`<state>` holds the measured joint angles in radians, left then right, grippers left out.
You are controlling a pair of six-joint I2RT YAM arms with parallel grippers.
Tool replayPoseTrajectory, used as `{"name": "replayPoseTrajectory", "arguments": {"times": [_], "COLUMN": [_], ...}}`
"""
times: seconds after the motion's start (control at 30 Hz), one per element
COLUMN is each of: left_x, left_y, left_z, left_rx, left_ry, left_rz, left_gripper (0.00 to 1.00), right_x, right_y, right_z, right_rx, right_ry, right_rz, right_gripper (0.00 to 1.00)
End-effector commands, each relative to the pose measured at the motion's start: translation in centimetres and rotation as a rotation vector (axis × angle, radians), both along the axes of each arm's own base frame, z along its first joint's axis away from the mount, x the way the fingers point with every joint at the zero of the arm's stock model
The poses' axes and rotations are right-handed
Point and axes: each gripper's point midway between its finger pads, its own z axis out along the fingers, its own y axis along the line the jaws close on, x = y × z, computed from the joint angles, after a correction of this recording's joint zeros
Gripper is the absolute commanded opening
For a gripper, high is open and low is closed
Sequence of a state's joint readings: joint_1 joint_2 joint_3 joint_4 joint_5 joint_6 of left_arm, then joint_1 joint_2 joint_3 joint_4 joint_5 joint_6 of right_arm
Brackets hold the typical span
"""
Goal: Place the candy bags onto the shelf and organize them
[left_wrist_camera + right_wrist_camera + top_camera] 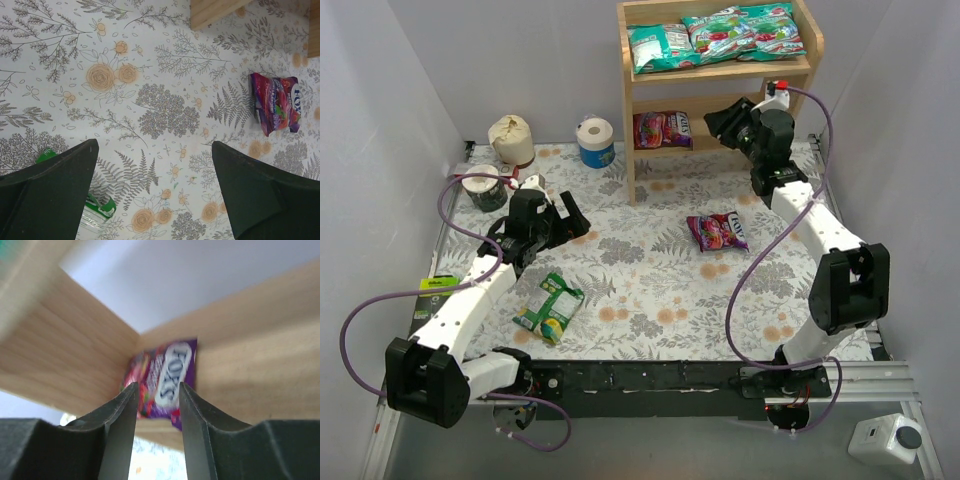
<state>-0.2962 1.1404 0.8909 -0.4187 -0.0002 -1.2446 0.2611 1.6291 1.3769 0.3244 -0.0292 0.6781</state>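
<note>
— Nearest us, on the surface (650, 290), we see the green-and-yellow bag (549, 307); our left gripper (155, 147) hangs just beyond it, spread wide.
— Mid-surface, one purple bag (718, 231) lies alone. Our right gripper (157, 387), narrowly parted and pinching nothing, faces the shelf (629, 140) — second purple bag (663, 129) on its lower tier, three teal bags (720, 35) on top.
</note>
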Motion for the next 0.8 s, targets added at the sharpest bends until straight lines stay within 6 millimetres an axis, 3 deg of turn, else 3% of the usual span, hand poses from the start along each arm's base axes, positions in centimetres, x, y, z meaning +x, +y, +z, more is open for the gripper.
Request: {"name": "replayPoseTrajectory", "arguments": {"times": [0.0, 0.13, 0.23, 0.33, 0.43, 0.63, 0.77], "left_x": [-0.2, -0.1, -0.2, -0.2, -0.2, -0.1, -0.1], "left_y": [0.4, 0.3, 0.4, 0.5, 0.6, 0.7, 0.7], "left_z": [1.0, 0.8, 0.8, 0.9, 0.9, 1.0, 1.1], "left_rx": [0.003, 0.003, 0.004, 0.004, 0.010, 0.010, 0.011], "left_ry": [-0.031, -0.026, -0.025, -0.029, -0.033, -0.036, -0.041], "left_rz": [0.001, 0.001, 0.002, 0.008, 0.010, 0.012, 0.013], "left_gripper": [0.98, 0.98, 0.98, 0.98, 0.98, 0.98, 0.98], "right_x": [-1.9, -3.8, -5.1, -4.8, -4.4, -2.7, -2.4], "right_y": [3.6, 7.1, 9.3, 10.8, 12.2, 13.3, 14.0], "right_z": [-3.3, -4.2, -4.7, -4.1, -4.9, -6.0, -5.5], "right_rx": [0.010, 0.029, 0.081, 0.146, 0.207, 0.294, 0.345], "right_ry": [0.099, 0.099, 0.098, 0.093, 0.098, 0.137, 0.100], "right_rz": [0.150, 0.208, 0.254, 0.283, 0.304, 0.230, 0.232], "right_gripper": [0.46, 0.65, 0.70, 0.71, 0.71, 0.70, 0.67]}}
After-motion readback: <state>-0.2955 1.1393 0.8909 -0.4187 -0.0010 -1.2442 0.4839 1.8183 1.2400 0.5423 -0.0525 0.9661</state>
